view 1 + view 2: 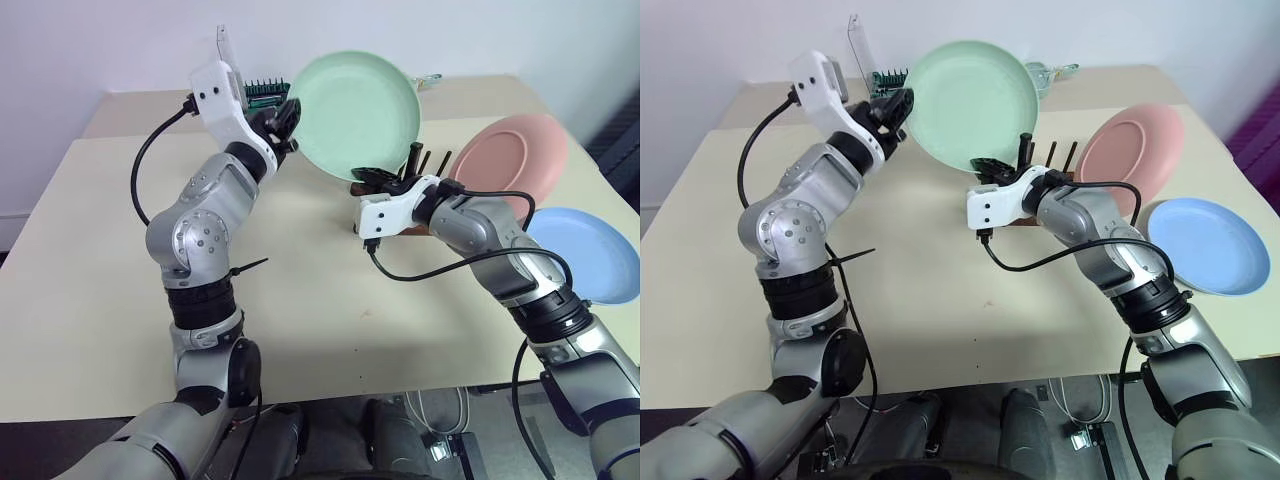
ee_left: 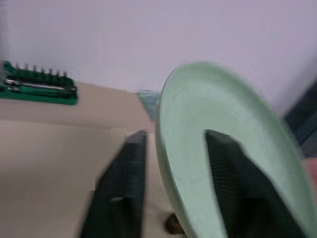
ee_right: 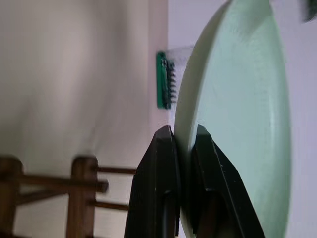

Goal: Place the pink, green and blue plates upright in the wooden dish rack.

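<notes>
Above the beige worktop [image 1: 300,300], near its middle, the green plate [image 1: 355,115] is held upright in the air between both arms. The right hand [image 3: 182,148] is clenched on the plate's lower rim, one finger on each face, as its wrist view shows. The left hand [image 2: 173,183] straddles the opposite rim with its fingers spread apart and a visible gap at the outer finger, so it appears released. Judged by its look, the plate is rigid, light and matte, not slippery; the thin rim is the sensible hold, though a single edge grip may let it swing. Directly behind the right hand stands the wooden dish rack [image 1: 425,165], its pegs partly hidden by that hand. The pink plate [image 1: 510,160] already leans upright at the rack, narrowing the free slots. The blue plate [image 1: 590,250] lies flat to the right, well apart. Farther back sits a green bit holder [image 1: 262,92], clear of the path.
</notes>
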You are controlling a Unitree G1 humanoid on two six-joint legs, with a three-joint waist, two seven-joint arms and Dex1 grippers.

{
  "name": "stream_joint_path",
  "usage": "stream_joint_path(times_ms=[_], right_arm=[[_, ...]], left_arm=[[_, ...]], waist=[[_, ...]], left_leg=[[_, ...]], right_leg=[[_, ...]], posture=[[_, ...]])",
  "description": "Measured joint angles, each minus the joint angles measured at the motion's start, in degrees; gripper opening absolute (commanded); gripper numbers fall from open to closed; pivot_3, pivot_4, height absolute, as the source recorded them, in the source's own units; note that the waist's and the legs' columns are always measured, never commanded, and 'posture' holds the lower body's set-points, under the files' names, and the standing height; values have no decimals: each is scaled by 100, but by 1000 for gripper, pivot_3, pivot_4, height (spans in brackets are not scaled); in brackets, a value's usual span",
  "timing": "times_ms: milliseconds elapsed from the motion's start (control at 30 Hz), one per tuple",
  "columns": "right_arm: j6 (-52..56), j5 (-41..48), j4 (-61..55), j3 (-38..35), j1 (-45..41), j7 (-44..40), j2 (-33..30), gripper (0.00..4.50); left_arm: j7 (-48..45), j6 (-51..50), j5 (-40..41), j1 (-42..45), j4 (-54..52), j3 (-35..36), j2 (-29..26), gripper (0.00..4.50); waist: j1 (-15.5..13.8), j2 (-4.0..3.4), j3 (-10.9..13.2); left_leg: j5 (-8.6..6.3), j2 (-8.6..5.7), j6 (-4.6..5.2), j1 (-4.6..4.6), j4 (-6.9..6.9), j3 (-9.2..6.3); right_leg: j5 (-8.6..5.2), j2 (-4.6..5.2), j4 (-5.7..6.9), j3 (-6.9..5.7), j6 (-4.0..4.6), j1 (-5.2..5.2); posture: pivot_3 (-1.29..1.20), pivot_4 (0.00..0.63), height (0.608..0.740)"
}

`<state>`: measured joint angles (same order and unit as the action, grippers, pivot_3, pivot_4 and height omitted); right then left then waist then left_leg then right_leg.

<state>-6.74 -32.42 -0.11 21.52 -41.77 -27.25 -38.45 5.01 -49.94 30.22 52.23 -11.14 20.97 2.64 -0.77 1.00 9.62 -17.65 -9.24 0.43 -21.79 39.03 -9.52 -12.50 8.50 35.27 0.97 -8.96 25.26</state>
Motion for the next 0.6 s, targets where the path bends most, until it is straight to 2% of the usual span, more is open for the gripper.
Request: stream_joint_path(times_ms=[100, 167, 233, 333, 400, 467, 600], right_arm=[[120, 419, -122, -374, 210, -69, 109, 0], [637, 1362, -484, -919, 497, -378, 396, 0], [1542, 2599, -1074, -1585, 713, -674, 791, 0], [3057, 4290, -1845, -2488, 683, -767, 1196, 0], [3994, 5352, -2232, -3069, 549, -572, 1471, 0], [4680, 6042, -2452, -3499, 466, -382, 1466, 0], [5624, 6759, -2465, -3882, 555, -195, 1202, 0]], left_arm=[[447, 826, -67, 405, 249, 424, -175, 2973], [440, 1394, -467, 330, 493, 461, -838, 2973], [-40, 1827, -1167, -242, 690, -92, -1856, 2973], [-1057, 2034, -1601, -1050, 846, -991, -2426, 2973], [-1982, 2179, -1604, -1773, 744, -1760, -2614, 2973], [-2883, 2244, -1509, -2495, 608, -2455, -2660, 2973], [-4041, 2166, -1146, -3085, 82, -3011, -2845, 2973]], waist=[[27, -1, 0], [70, -4, -2], [132, -8, -4], [71, -10, -4], [33, -14, -5], [11, -14, -4], [9, -24, 2]], left_leg=[[0, 5, -1, 7, -12, 5], [-3, 9, -6, 24, -27, 8], [-5, 12, -10, 28, -33, 2], [-9, 9, -3, 26, -20, -15], [-10, 9, -1, 25, -17, -14], [-11, 10, 1, 24, -17, -13], [-10, 18, -2, 19, -18, -9]], right_leg=[[0, -3, -3, 6, 0, 2], [0, -12, -2, 16, 0, 1], [1, -21, -3, 23, 3, 1], [9, -25, -10, 19, 16, -16], [16, -25, -10, 20, 26, -18], [18, -26, -13, 19, 30, -15], [18, -29, -9, 20, 30, -1]], posture=[[0, 150, 740], [0, 150, 740], [0, 150, 740], [0, 150, 740], [0, 150, 740], [0, 150, 740], [0, 150, 740]])
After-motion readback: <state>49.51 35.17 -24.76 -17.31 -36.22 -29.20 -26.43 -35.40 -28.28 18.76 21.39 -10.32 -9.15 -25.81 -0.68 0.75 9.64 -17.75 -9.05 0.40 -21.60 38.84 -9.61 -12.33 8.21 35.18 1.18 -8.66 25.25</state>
